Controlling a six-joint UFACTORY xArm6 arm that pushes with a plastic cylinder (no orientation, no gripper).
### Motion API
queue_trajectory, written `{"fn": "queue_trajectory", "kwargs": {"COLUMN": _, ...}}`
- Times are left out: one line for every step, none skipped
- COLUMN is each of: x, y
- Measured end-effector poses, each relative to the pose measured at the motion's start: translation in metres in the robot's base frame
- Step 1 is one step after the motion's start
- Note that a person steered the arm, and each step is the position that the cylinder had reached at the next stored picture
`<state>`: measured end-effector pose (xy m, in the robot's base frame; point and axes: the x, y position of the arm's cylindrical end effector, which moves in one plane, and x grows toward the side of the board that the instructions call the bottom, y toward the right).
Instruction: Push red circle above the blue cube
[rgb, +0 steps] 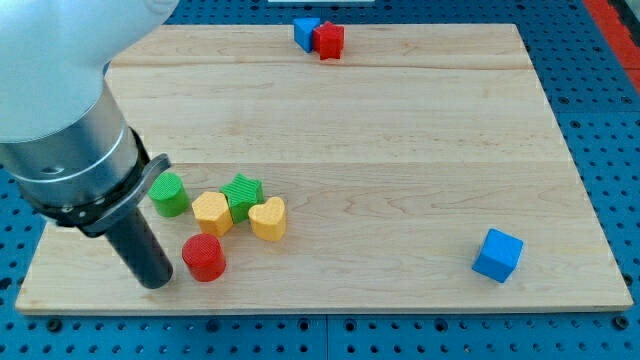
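My tip (158, 282), a plain rod with no fingers to part or close, is resting just left of the red circle-shaped block (204, 257), which is standing upright on the wooden board (400, 150), round face up. The blue cube (497, 255) is sitting well apart at the view's right.

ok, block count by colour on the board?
Red: 2, the red circle beside my tip and a red block at the view's top.
Blue: 2, the blue cube and a blue block.
Green: 2, a green cylinder and a green star.
Yellow: 2, a yellow hexagon and a yellow heart.
Total: 8.
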<state>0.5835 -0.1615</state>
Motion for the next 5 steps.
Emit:
{"fn": "queue_trajectory", "kwargs": {"x": -0.016, "y": 0.014}}
{"fn": "queue_trajectory", "kwargs": {"x": -0.025, "y": 0.03}}
{"fn": "queue_trajectory", "kwargs": {"x": -0.025, "y": 0.058}}
{"fn": "queue_trajectory", "kwargs": {"x": -0.025, "y": 0.085}}
{"fn": "queue_trajectory", "kwargs": {"x": -0.021, "y": 0.085}}
